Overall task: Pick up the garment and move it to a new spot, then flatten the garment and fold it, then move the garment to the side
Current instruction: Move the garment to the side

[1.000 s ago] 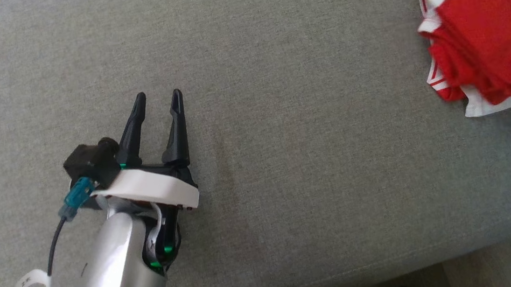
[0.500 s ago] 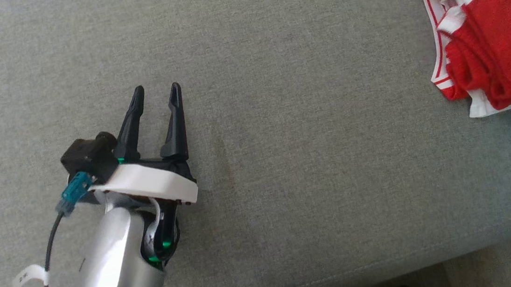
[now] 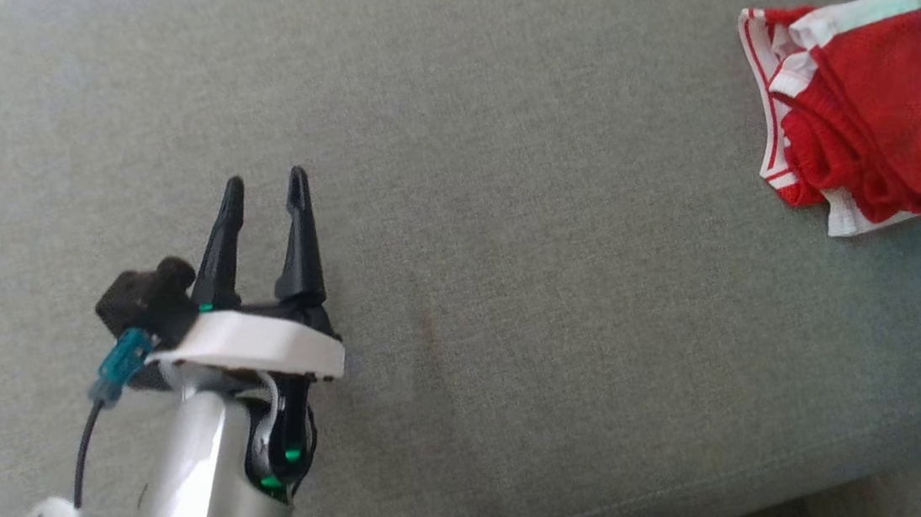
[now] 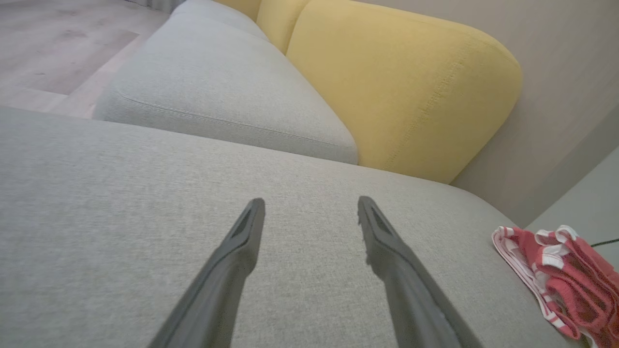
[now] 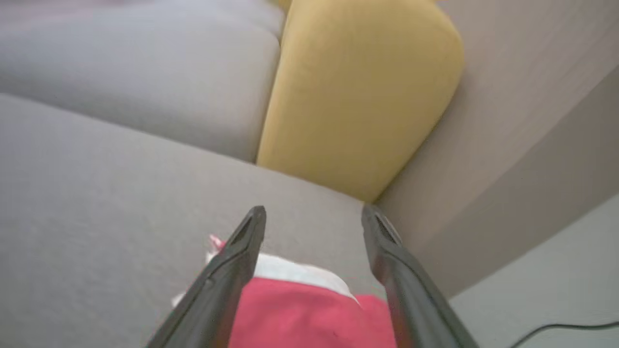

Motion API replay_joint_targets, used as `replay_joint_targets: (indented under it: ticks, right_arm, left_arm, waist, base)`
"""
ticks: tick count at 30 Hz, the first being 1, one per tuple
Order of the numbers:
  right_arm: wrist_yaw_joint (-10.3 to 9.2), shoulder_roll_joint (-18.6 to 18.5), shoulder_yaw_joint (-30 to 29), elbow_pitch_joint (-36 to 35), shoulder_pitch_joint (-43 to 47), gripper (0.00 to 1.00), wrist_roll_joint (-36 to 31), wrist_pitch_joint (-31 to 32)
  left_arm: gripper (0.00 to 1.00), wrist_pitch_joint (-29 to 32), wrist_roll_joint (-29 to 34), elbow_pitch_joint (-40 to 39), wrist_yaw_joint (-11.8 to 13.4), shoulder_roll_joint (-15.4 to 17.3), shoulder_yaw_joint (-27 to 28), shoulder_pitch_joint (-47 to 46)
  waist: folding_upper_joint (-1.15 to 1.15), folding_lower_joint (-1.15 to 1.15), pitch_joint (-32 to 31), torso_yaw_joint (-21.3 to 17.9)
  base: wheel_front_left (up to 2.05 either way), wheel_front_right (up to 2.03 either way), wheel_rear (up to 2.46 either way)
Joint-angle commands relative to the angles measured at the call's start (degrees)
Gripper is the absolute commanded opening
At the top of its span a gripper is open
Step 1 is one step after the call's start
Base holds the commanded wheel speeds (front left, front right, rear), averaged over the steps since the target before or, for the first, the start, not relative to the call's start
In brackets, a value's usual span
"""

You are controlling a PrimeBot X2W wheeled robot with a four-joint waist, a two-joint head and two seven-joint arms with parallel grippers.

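Our left gripper hovered over the grey cushion, fingers apart, gripping nothing. Our right gripper, fingers also apart, hung above the red garment at the cushion's right end.

Soft even daylight; the garment looks motion-blurred.

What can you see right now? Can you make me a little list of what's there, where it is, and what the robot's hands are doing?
clothing: garment, red with white trim, in a folded-looking bundle
where it lies: on the grey seat cushion, off to the robot's right
left hand: left gripper, open, holding nothing, over bare cushion, apart from the garment
right hand: right gripper, open, fingers spread above the garment, not pinching it
behind: yellow back cushion
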Motion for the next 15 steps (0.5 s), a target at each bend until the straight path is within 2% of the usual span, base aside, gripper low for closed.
replay_joint_targets:
  ticks: [1,9,15]
  right_arm:
    - [-0.05,0.77,0.62,-3.47,0.53,1.0,1.12,-1.9]
    - [-0.05,13.06,0.74,-8.22,4.73,1.0,5.12,-11.28]
    - [-0.05,20.62,2.19,-7.93,11.08,1.0,3.37,-17.41]
  left_arm:
    - [1.0,-0.69,-0.41,-2.24,0.52,0.44,2.08,0.43]
    - [1.0,-0.69,-0.72,-3.98,1.49,0.44,3.57,4.16]
    - [1.0,-0.69,-0.02,-4.14,2.21,0.44,4.0,7.61]
  waist:
    - [0.0,0.0,-2.22,0.56]
    - [0.0,0.0,-8.6,2.98]
    - [0.0,0.0,-12.27,4.54]
  base:
    - [0.0,0.0,0.0]
    - [0.0,0.0,0.0]
    - [0.0,0.0,0.0]
